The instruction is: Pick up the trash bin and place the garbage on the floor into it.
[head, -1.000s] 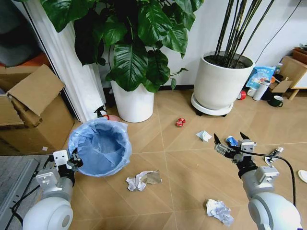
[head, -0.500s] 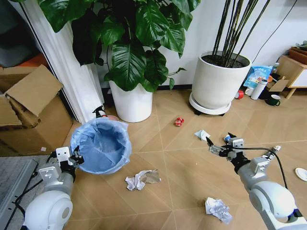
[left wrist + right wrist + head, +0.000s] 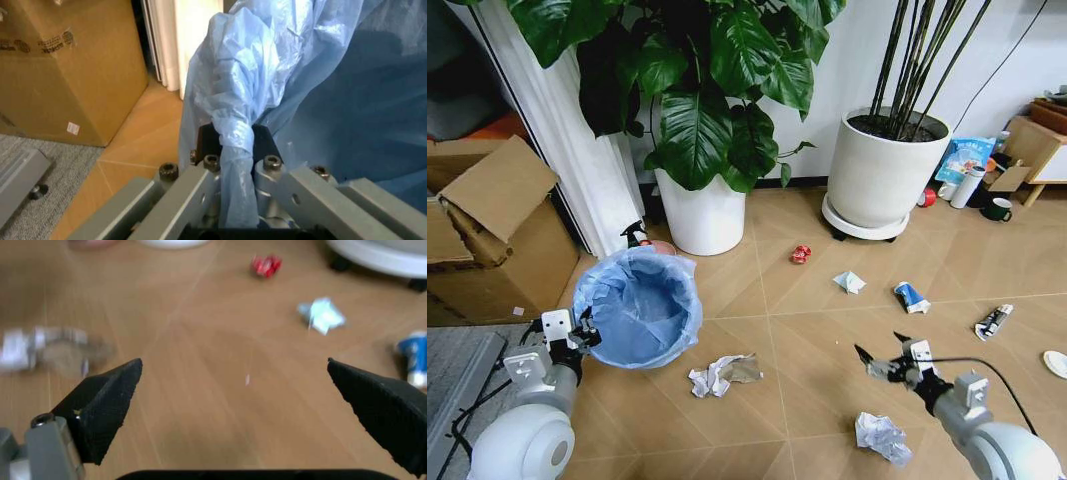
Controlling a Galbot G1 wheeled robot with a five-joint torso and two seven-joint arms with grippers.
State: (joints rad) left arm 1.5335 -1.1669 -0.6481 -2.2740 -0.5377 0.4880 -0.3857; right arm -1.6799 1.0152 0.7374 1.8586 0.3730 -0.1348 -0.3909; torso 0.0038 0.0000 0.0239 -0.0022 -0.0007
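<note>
Nearest up: crumpled white paper wad (image 3: 883,438) on the light brown herringbone wood-look floor (image 3: 807,330), just beside the right claw (image 3: 878,357), which hangs low over bare boards with its black tips spread wide apart and nothing between them. Left claw (image 3: 585,330) clamped tight on the rim of the small round dark trash bin lined with crinkly light-blue plastic bag (image 3: 640,303), bag film bunched between the pads (image 3: 233,145). Bin-grab looks done, so probably onto the first litter pick now. A bit further out: white-and-brownish wrapper clump (image 3: 724,374) just beside the bin. Beyond: small white folded scrap (image 3: 849,282), blue-white wrapper (image 3: 911,297), black-white tube wrapper (image 3: 993,321), red crushed piece (image 3: 801,254). Next move likely needs dropping squarely over one piece, closing, then carrying across to the bin.
</note>
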